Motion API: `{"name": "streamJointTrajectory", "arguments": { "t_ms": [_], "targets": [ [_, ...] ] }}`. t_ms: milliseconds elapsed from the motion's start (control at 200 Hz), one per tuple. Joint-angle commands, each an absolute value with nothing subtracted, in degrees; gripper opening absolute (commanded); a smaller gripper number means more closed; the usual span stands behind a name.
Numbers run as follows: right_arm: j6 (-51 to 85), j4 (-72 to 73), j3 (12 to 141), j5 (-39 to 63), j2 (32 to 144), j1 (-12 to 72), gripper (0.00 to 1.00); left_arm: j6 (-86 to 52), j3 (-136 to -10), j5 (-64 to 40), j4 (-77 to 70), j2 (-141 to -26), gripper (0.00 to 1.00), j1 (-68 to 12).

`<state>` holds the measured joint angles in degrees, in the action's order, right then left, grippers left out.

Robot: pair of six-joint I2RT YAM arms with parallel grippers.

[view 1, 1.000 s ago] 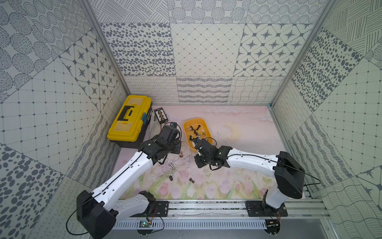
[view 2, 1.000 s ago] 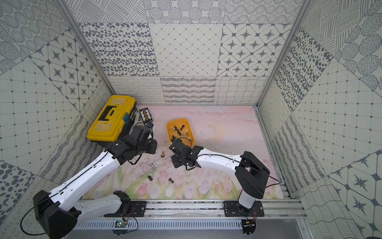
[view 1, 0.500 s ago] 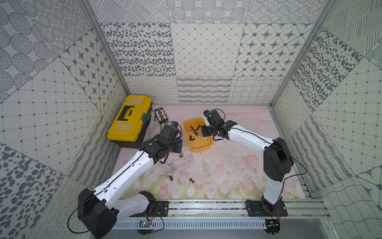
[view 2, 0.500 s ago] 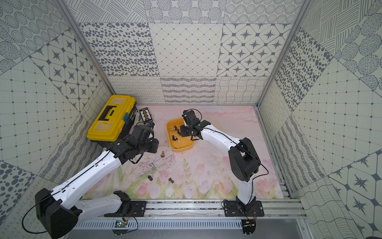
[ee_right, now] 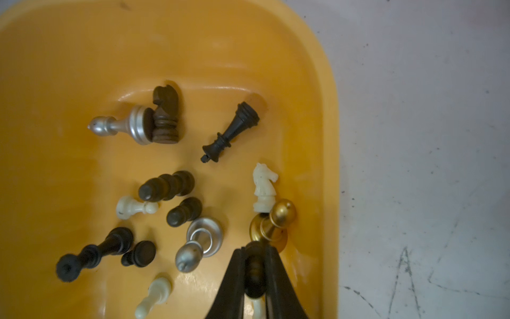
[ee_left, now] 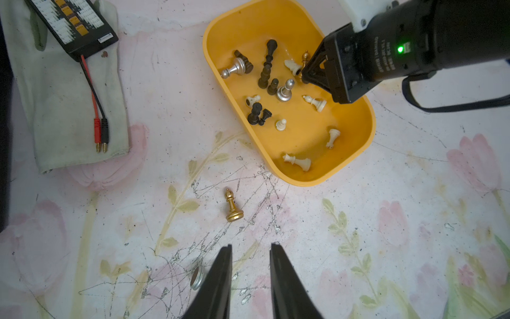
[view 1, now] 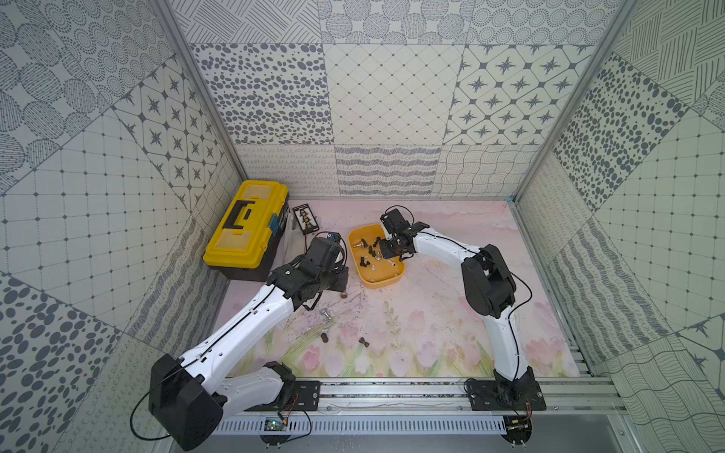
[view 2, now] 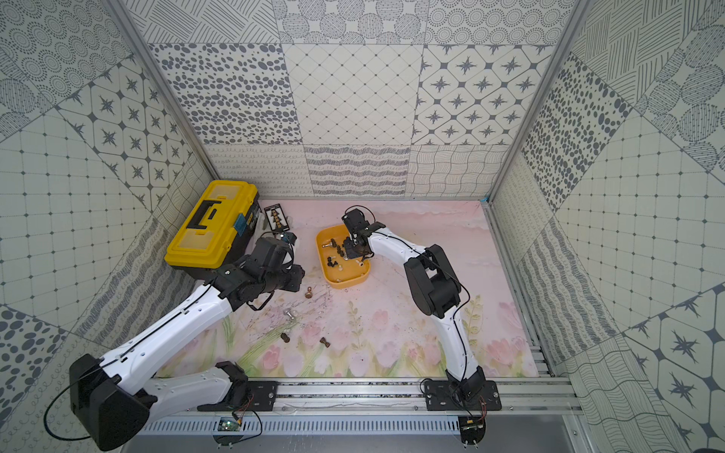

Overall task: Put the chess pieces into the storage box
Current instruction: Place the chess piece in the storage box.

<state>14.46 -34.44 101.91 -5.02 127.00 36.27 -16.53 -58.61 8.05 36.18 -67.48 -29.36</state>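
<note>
The orange-yellow storage box [view 1: 382,283] [view 2: 346,283] [ee_left: 356,154] [ee_right: 317,110] holds several chess pieces, dark, cream, silver and gold. My right gripper [ee_right: 255,247] [view 1: 379,251] [view 2: 346,251] hangs over the box's inside, shut on a dark chess piece [ee_right: 255,272], just above a gold piece [ee_right: 278,218]. My left gripper [ee_left: 251,245] is open above the mat with nothing between its fingers. A gold piece [ee_left: 233,205] [view 1: 344,295] [view 2: 309,293] stands ahead of it, short of the box. A silver piece [ee_left: 197,277] [view 1: 325,313] lies beside one finger. Two dark pieces [view 1: 324,337] [view 1: 364,342] lie nearer the front.
A large yellow-and-black toolbox [view 1: 247,231] [view 2: 212,227] sits at the back left. A black board with red and black leads [ee_left: 71,24] [view 1: 305,218] rests on a pale cloth [ee_left: 63,110] between toolbox and box. Patterned walls close in three sides.
My right arm swung from the middle of the mat back to above the storage box, its jaws staying shut. The left arm has barely moved.
</note>
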Motion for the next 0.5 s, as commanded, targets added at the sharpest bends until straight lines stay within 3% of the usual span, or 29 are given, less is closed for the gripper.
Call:
{"name": "streamJointTrajectory", "arguments": {
  "t_ms": [0,95,235,495],
  "targets": [
    [14.0,-34.6,104.0,-5.0,128.2,36.3,0.00,-17.6,-58.8,5.4,33.6,-68.5,0.29,-29.3],
    [14.4,-34.4,104.2,-4.7,127.9,36.4,0.00,-17.6,-58.8,5.6,33.6,-68.1,0.29,-29.3],
    [14.5,-35.0,104.3,-4.6,126.0,36.7,0.24,-17.6,-59.2,6.3,34.1,-67.8,0.30,-29.2],
    [16.2,-32.3,99.0,-1.8,115.2,37.8,0.30,-19.4,-61.4,5.6,41.6,-68.7,0.32,-29.4]
  ]
}}
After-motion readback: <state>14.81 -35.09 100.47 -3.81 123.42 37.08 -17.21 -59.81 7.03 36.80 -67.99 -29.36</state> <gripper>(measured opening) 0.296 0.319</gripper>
